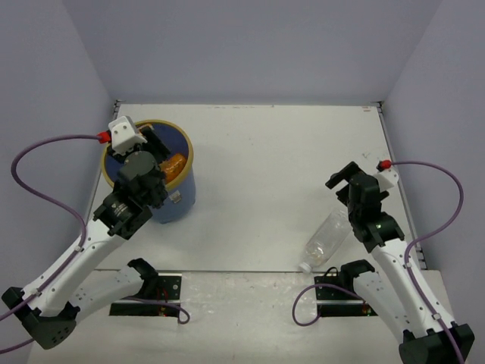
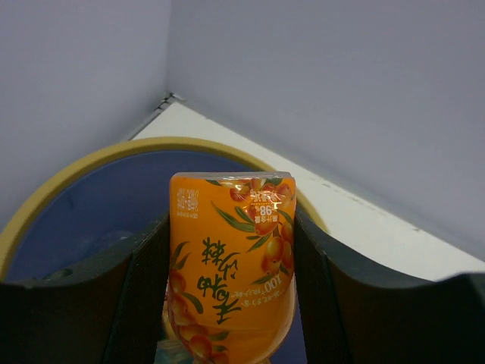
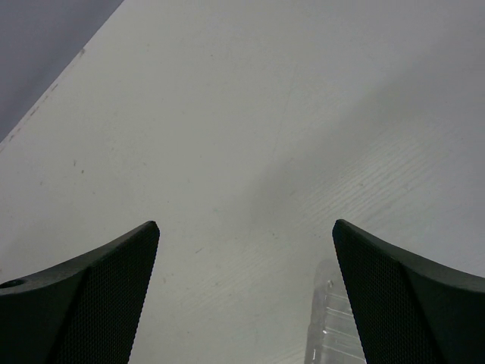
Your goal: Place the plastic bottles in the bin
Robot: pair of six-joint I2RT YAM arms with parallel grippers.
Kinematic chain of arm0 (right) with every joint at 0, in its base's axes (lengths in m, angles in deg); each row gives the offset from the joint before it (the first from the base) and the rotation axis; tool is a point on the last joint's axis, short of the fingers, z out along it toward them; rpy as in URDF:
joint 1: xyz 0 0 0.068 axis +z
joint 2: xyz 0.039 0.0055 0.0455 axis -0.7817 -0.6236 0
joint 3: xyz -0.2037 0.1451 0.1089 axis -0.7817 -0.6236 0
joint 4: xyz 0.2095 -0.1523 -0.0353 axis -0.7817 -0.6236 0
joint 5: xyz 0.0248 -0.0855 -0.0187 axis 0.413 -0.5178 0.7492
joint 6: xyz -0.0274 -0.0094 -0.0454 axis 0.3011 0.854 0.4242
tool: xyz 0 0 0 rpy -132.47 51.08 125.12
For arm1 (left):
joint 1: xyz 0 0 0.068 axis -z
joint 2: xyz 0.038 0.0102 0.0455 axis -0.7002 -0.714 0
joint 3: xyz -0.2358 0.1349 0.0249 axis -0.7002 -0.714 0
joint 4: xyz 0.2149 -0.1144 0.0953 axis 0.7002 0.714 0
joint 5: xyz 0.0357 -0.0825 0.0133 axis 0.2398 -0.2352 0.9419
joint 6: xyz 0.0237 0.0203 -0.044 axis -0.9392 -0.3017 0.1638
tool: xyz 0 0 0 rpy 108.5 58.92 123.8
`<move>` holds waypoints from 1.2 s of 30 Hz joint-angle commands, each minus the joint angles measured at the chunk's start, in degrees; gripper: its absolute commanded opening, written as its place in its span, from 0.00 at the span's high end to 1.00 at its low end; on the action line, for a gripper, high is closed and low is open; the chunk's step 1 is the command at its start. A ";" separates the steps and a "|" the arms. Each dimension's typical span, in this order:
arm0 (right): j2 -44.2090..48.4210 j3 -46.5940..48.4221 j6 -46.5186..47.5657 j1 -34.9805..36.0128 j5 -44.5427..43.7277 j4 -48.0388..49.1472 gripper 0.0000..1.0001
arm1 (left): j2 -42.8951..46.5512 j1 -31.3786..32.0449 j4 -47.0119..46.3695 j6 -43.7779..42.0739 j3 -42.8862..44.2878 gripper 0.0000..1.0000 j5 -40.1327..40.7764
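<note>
My left gripper [image 2: 231,258] is shut on a stubby orange bottle [image 2: 231,265] with a fruit label and holds it over the mouth of the blue bin with a yellow rim [image 2: 91,155]. In the top view the left gripper [image 1: 155,155] is above the bin [image 1: 182,199], and the orange bottle [image 1: 174,165] shows inside the rim. A larger clear plastic bottle [image 1: 324,240] lies on the table just left of my right arm. My right gripper [image 1: 342,176] is open and empty above the table; the clear bottle's end [image 3: 330,334] shows near its right finger.
The white table [image 1: 273,167] is walled on three sides by pale lilac panels. Purple cables loop off both arms. Black mounting plates [image 1: 151,292] sit at the near edge.
</note>
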State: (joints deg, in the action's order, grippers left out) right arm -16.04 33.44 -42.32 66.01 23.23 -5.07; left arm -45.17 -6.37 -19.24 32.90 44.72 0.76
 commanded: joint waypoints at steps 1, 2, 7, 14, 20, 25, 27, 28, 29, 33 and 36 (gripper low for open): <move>-1.11 1.47 -3.80 -0.35 -3.23 -5.11 0.01 | 0.14 -4.78 3.83 3.78 -2.10 0.72 3.98; -1.44 1.66 -4.23 -0.35 -3.21 -6.33 0.01 | -1.10 -5.72 5.63 5.26 -1.72 0.55 4.02; -1.93 3.62 -5.84 -0.35 -4.19 -13.44 0.01 | -4.33 -9.45 5.09 7.13 -0.81 0.00 -4.09; -1.12 4.86 -8.25 -0.35 -2.28 -24.02 0.01 | -6.98 -9.68 -2.27 0.35 7.08 0.00 -19.16; -1.23 2.24 -10.21 -0.36 -0.01 -29.39 0.01 | -5.59 -9.68 -5.56 -0.76 5.73 0.00 -28.47; -6.53 2.23 -8.99 -0.35 1.39 -26.56 0.01 | -2.85 -9.68 -12.24 -3.22 -0.96 0.00 -45.75; -9.12 1.08 -7.11 -0.35 3.31 -22.92 0.01 | -3.19 -9.63 -13.00 -3.94 -2.59 0.00 -53.46; -10.29 0.56 -6.84 -0.35 3.98 -21.58 0.01 | -3.52 -9.60 -13.33 -4.23 -3.30 0.00 -57.26; -11.62 0.12 -7.02 -0.35 4.00 -20.43 0.01 | -3.90 -9.59 -13.84 -4.79 -4.26 0.00 -59.25; -16.00 -0.06 -6.85 -0.35 3.47 -19.11 0.01 | -4.51 -9.59 -19.07 -5.85 -8.19 0.00 -72.68; -17.94 -0.40 -6.92 -0.44 3.33 -18.11 0.01 | -4.46 -9.54 -20.19 -5.33 -8.49 0.00 -76.58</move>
State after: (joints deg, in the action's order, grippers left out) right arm -32.04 33.49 -49.42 65.86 26.86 -26.71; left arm -49.88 -15.79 -32.60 29.29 37.03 -62.32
